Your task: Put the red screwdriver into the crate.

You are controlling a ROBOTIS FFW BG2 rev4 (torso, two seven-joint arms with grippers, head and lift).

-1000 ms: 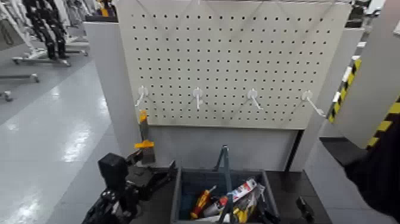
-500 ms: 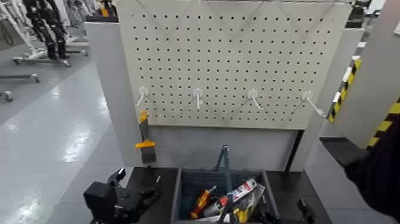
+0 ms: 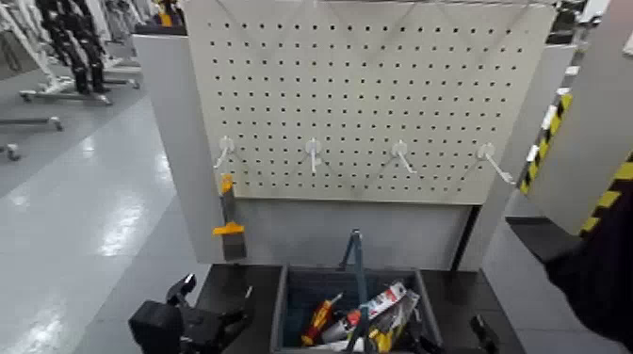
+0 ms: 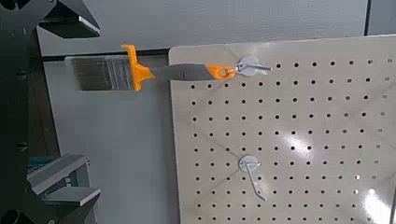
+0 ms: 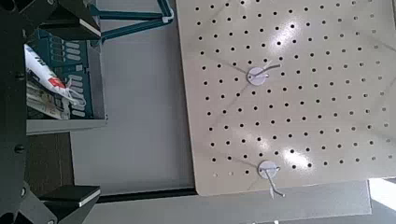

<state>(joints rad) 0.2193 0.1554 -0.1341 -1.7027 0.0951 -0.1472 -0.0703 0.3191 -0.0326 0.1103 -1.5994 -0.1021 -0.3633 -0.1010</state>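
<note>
Pegboard point(image 3: 377, 94) showing off-white with a regular grid of dark holes, white hooks point(image 3: 314, 151) on it. Paint brush point(image 3: 229, 221) hanging there is showing orange and black. Crate point(image 3: 279, 311) reading dark grey outside, dark blue inside, teal-grey handle frame point(image 3: 356, 259). Screwdriver point(image 3: 318, 320) in it showing red with yellow-orange bands. Pillar point(image 3: 603, 179) at right carrying yellow-black hazard stripes. Floor point(image 3: 85, 217) looking glossy pale grey.
</note>
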